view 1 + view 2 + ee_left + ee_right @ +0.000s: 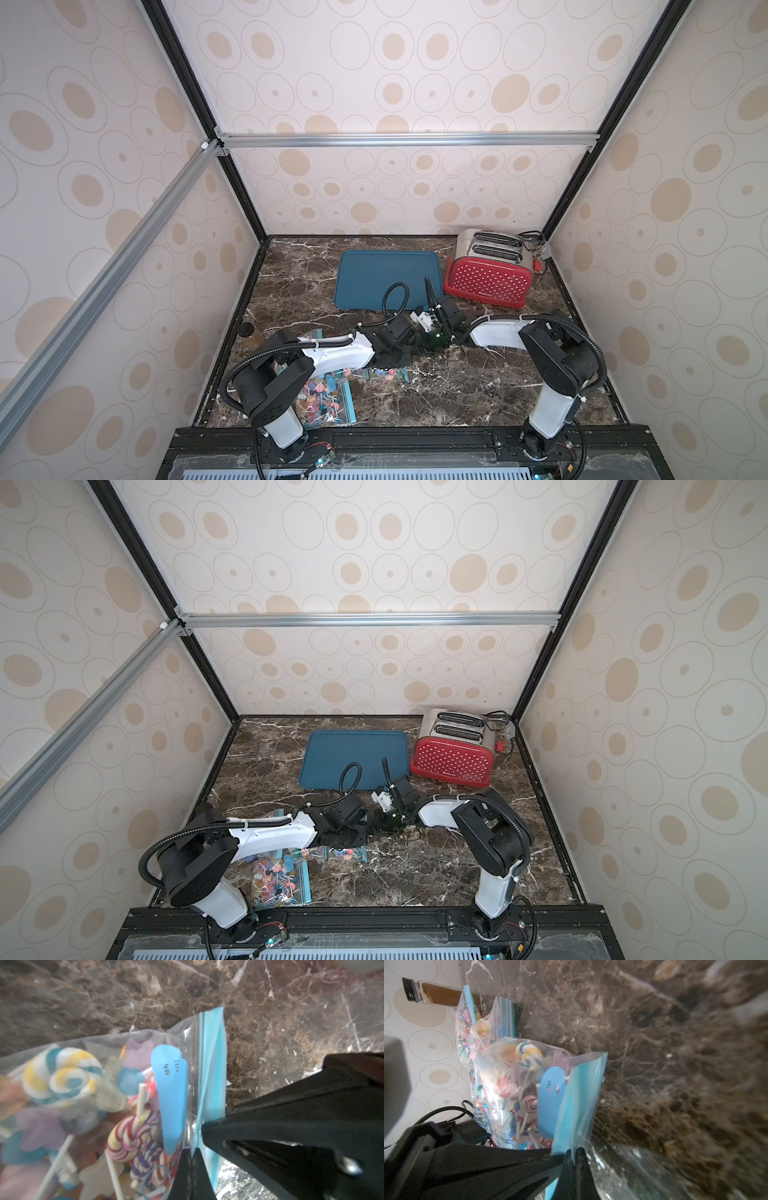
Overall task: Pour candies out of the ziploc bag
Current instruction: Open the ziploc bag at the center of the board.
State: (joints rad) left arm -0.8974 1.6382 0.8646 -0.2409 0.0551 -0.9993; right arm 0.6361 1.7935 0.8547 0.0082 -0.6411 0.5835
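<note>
So my left gripper (192,1153) and right gripper (574,1152) are both pinched on the blue zip strip (212,1068) of the bag (517,1093) on the counter (270,1022), candies (62,1076) all inside, so I reckon next is tugging the lips apart without slipping.

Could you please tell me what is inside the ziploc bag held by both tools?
In the ziploc bag: swirled lollipops on white sticks and pale flat candies. A blue printed label hides some; deeper ones are covered by the pile.
</note>
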